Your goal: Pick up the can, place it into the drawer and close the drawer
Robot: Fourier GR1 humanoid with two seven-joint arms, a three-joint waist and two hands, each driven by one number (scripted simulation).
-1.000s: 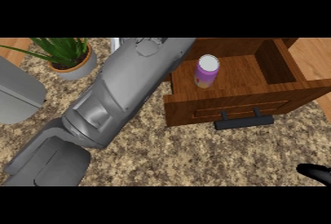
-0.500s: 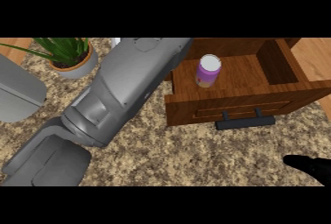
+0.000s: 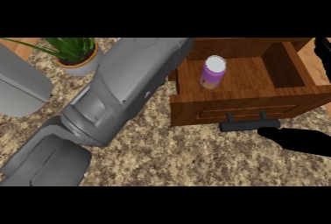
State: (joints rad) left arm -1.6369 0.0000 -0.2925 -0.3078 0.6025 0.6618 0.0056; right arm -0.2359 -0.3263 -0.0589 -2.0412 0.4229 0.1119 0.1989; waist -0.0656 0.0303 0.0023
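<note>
Now purple-and-white round can [image 3: 213, 72] stands up inside open brown wooden drawer [image 3: 245, 109], up and left of fingers [image 3: 275, 132]. Just beside black drawer handle [image 3: 249, 126]: black right hand [image 3: 302, 141], fingers straight, pressed together.

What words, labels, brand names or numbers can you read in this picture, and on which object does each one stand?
None: no text can be read anywhere in the view.
can: purple side and pale top, with no lettering to be made out.
drawer: plain wood front and dark handle, unmarked.
plant pot: no label visible.
</note>
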